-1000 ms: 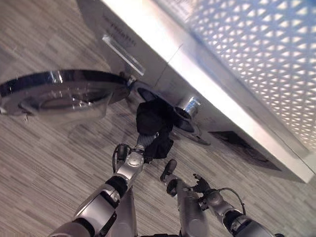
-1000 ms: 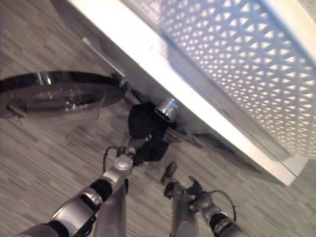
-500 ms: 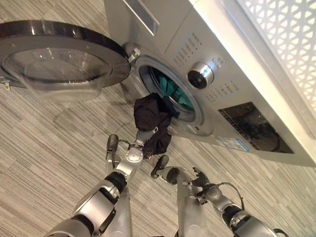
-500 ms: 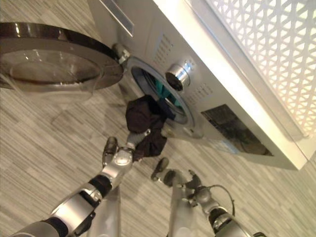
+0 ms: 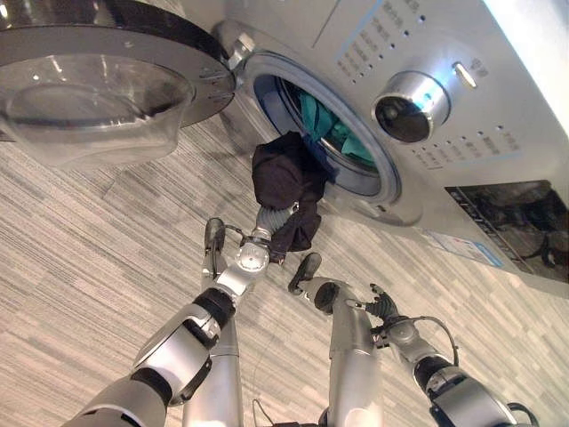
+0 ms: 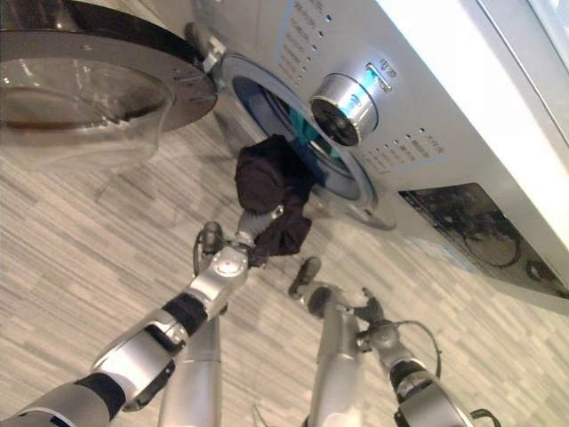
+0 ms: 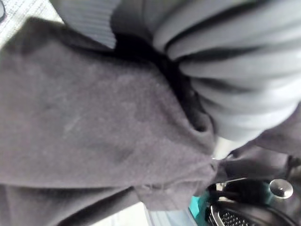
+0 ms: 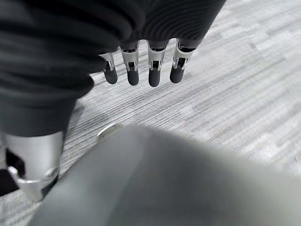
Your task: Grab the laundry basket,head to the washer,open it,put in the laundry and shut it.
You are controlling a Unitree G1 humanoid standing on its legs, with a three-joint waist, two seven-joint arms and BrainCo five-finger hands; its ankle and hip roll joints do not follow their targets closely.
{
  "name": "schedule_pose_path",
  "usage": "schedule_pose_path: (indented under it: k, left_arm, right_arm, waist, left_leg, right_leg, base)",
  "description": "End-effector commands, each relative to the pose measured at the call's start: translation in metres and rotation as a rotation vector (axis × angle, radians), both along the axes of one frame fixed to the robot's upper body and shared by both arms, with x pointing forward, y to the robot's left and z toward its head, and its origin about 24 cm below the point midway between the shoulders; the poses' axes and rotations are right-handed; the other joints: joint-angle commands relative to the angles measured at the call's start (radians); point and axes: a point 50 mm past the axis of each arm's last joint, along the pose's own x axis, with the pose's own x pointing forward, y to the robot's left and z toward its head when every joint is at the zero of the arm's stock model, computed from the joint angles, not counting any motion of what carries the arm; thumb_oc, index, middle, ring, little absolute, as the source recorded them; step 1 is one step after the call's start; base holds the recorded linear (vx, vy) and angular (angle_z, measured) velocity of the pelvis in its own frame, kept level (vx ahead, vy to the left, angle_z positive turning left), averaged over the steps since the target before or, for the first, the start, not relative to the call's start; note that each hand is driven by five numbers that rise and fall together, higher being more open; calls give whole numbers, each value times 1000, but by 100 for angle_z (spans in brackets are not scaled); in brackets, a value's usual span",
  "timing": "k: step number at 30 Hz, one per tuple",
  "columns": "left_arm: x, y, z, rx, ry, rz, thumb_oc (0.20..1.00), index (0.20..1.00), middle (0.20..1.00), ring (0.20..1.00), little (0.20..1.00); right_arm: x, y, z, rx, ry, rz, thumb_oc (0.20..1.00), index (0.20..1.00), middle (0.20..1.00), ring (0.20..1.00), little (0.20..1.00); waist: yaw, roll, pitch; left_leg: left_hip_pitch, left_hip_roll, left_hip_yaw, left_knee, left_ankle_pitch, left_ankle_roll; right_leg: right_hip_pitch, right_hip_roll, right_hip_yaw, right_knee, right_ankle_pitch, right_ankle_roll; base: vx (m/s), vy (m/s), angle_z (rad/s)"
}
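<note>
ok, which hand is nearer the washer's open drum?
Left. The left hand holds the dark garment right at the drum opening. The right hand hangs lower and farther back, empty, fingers relaxed over the floor.

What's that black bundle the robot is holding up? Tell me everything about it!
The black garment is a soft, matte piece of dark clothing, bunched into a crumpled lump with one end hanging down. The left hand holds it from above, cloth draped over its fingers. It is raised right in front of the washer's round opening, at the near rim, not yet inside. Teal laundry already lies in the drum behind it. The washer door stands swung open to the side, not touching it.
</note>
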Motion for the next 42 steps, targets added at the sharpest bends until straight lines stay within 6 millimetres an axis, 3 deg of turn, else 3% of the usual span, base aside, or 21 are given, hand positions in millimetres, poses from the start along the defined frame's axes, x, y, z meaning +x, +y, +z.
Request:
schedule_pose_path:
  k: [1,5,15,21,22,24,28,29,30,31,33,36,37,38,39,40,42]
  left_arm:
    - [-15,-52,43,-139,-154,-152,200,200,200,200,200]
    - [-17,-61,60,-197,-199,-175,200,200,200,200,200]
    - [-14,-62,81,-251,-252,-141,200,200,200,200,200]
    - [5,-39,131,-329,-372,-11,200,200,200,200,200]
    - [5,-39,131,-329,-372,-11,200,200,200,200,200]
    - [4,-32,166,-349,-482,-2,200,200,200,200,200]
    - [0,-21,201,-379,-607,28,200,200,200,200,200]
    - [0,-21,201,-379,-607,28,200,200,200,200,200]
    - [-8,-21,219,-419,-671,20,200,200,200,200,200]
    - [-8,-21,220,-419,-672,20,200,200,200,200,200]
    - [-21,-27,245,-473,-754,-7,200,200,200,200,200]
    - [-26,-34,262,-502,-783,-26,200,200,200,200,200]
    - [-34,-45,284,-565,-787,-71,200,200,200,200,200]
    - [-34,-45,285,-567,-789,-74,200,200,200,200,200]
    - [-52,-61,318,-650,-810,-173,200,200,200,200,200]
    - [-52,-61,320,-652,-813,-177,200,200,200,200,200]
    - [-85,-72,356,-754,-877,-338,200,200,200,200,200]
  right_arm:
    - [-79,4,-55,7,269,-55,1000,1000,1000,1000,1000]
    - [-76,-6,-51,-36,253,-58,1000,1000,1000,1000,1000]
    - [-78,2,-51,-25,232,-20,1000,1000,1000,1000,1000]
    - [-85,5,-54,-25,233,17,1000,1000,1000,1000,1000]
    - [-85,5,-54,-25,233,17,1000,1000,1000,1000,1000]
    - [-93,5,-57,-33,252,38,1000,1000,1000,1000,1000]
    - [-102,0,-60,-44,275,47,1000,1000,1000,1000,1000]
    - [-102,0,-60,-44,275,47,1000,1000,1000,1000,1000]
    - [-105,-1,-61,-49,283,52,1000,1000,1000,1000,1000]
    - [-105,-1,-61,-49,283,52,1000,1000,1000,1000,1000]
    - [-103,0,-60,-50,278,58,1000,1000,1000,1000,1000]
    - [-97,1,-58,-52,266,64,1000,1000,1000,1000,1000]
    - [-92,3,-56,-48,256,73,1000,1000,1000,1000,1000]
    - [-91,2,-55,-48,253,72,1000,1000,1000,1000,1000]
    - [-81,3,-51,-46,229,72,1000,1000,1000,1000,1000]
    - [-79,3,-50,-47,226,70,1000,1000,1000,1000,1000]
    - [-78,-4,-47,-54,219,51,1000,1000,1000,1000,1000]
  waist:
    - [-31,67,34]
    - [-56,77,24]
    - [-93,60,-5]
    - [-131,43,-36]
    - [-131,43,-36]
    - [-143,43,-54]
    - [-155,42,-76]
    - [-156,42,-76]
    - [-159,45,-81]
    - [-159,45,-81]
    - [-164,51,-84]
    - [-168,54,-89]
    - [-180,53,-100]
    - [-180,54,-98]
    - [-191,62,-106]
    - [-191,64,-103]
    - [-202,72,-110]
  left_leg:
    - [-79,-58,10,1,-45,78]
    - [-134,-68,65,74,-82,100]
    - [-221,-44,108,248,-163,126]
    - [-274,-34,98,300,-181,119]
    - [-275,-34,98,300,-181,119]
    - [-291,-29,97,300,-182,118]
    - [-298,-21,98,289,-180,116]
    - [-298,-21,99,288,-180,115]
    - [-300,-18,101,283,-178,114]
    - [-301,-18,101,283,-178,114]
    - [-308,-18,103,276,-174,112]
    - [-314,-18,102,266,-169,110]
    - [-320,-15,101,258,-164,107]
    - [-321,-16,101,258,-164,107]
    - [-324,-13,101,235,-152,101]
    - [-325,-14,101,234,-151,101]
    - [-328,-15,99,209,-138,95]
  right_leg:
    - [-33,3,81,-157,132,73]
    - [-117,-17,154,-130,160,85]
    - [-215,-18,207,-52,174,95]
    - [-270,-7,214,-13,164,87]
    - [-271,-7,214,-13,164,87]
    - [-289,-3,215,-10,161,84]
    - [-305,5,217,-14,160,81]
    - [-306,5,217,-14,160,81]
    - [-311,7,217,-18,161,81]
    - [-312,7,217,-18,162,81]
    - [-319,9,219,-20,160,81]
    - [-329,14,224,-24,160,79]
    - [-336,17,227,-31,163,79]
    - [-337,17,227,-31,164,78]
    - [-341,20,232,-41,168,81]
    - [-342,20,232,-41,168,81]
    - [-343,23,230,-62,173,83]
  base:
    - [2,192,-1]
    - [7,213,-10]
    - [15,92,-28]
    - [15,3,-6]
    - [0,0,0]
    - [26,-10,-3]
    - [22,-10,-9]
    - [24,-8,-5]
    - [0,0,0]
    - [0,0,0]
    - [13,-28,-4]
    - [15,-28,-7]
    - [16,-36,-6]
    - [35,-58,-3]
    - [0,0,0]
    - [24,-38,6]
    - [25,-51,2]
